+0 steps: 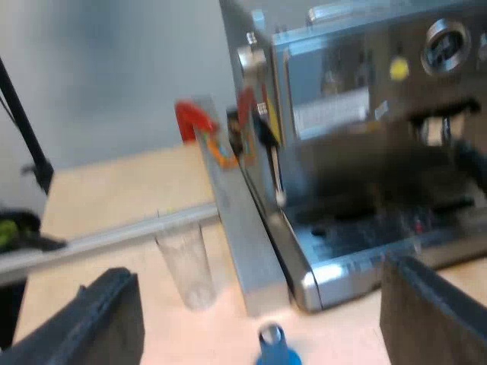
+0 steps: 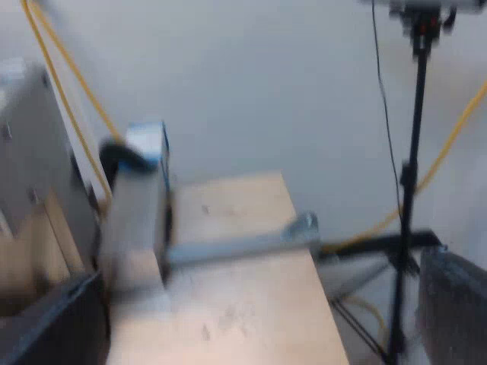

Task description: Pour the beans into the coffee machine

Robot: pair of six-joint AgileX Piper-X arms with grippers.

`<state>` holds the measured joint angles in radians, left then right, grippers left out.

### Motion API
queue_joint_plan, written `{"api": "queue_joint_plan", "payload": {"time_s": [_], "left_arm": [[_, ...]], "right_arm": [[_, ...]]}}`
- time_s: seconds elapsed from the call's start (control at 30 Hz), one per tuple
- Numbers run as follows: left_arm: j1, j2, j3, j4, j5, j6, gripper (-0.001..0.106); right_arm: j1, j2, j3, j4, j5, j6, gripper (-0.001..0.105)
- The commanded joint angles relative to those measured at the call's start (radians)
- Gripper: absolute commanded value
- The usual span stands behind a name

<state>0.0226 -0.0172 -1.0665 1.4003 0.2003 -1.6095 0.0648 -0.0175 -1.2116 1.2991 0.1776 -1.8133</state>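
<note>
Left gripper (image 1: 262, 308) is spread wide and holds nothing, above the wooden table (image 1: 114, 198). Clear measuring glass (image 1: 186, 262) stands upright there, near the espresso machine (image 1: 365, 152), with the blue tamper (image 1: 274, 348) close by. Machine's front label (image 1: 331, 114) is too blurred to read. Right gripper (image 2: 255, 312) is also wide apart and empty, over the table.

1. I saw my left gripper (image 1: 262, 296) with its fingers spread wide apart above the wooden table (image 1: 114, 198)
2. The measuring glass (image 1: 186, 262) stood upright on the table, just beside a metal post (image 1: 243, 236)
3. A blue tamper (image 1: 274, 348) sat near the front corner of the espresso machine (image 1: 365, 152)
</note>
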Motion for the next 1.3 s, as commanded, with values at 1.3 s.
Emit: {"api": "queue_joint_plan", "payload": {"time_s": [1.3], "left_arm": [[0.001, -0.135, 0.516, -0.141, 0.044, -0.008, 0.066]], "right_arm": [[-0.001, -0.039, 0.569, -0.078, -0.178, -0.015, 0.082]]}}
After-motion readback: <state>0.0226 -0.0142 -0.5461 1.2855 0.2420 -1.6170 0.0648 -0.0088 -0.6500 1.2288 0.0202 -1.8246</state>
